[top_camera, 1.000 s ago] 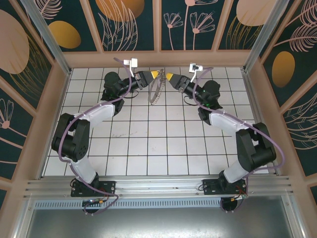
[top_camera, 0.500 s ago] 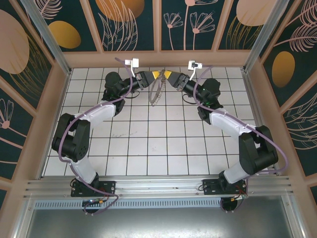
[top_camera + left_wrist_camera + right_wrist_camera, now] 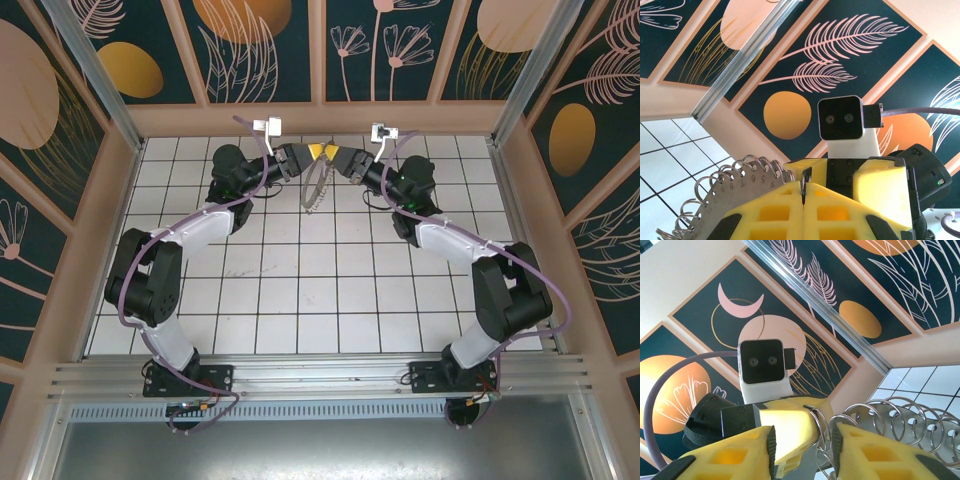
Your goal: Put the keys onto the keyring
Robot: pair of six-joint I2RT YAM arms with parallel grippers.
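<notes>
Keyring (image 3: 317,186) location: it hangs directly below the left fingers (image 3: 314,150), clear of the desk (image 3: 300,280), at the far end of the tiled surface.

Left fingers (image 3: 775,210): pressed together along a thin seam. The flat numbered band (image 3: 742,175) of the keyring emerges beside them, so I judge that they pinch its upper edge.

Right fingers (image 3: 337,156): just beside the left fingers, tip facing tip. In the right wrist view the right fingers (image 3: 875,450) are spread apart, and the left fingers' yellow tip with one of the small wire rings (image 3: 822,432) sits in the gap between them.

Handling, as I judge it:
1. The keyring is light and thin. The band looks stiff enough to keep its curve, but it can swing freely from a single pinch point.
2. The wire rings are smooth metal, springy and slippery, and they may snag on the foam pads.
3. I take hold on the flat band, between two rings, not on a ring itself.
4. I close the right fingers gently, since a hard squeeze may bend a ring or twist the band out of the left fingers.
</notes>
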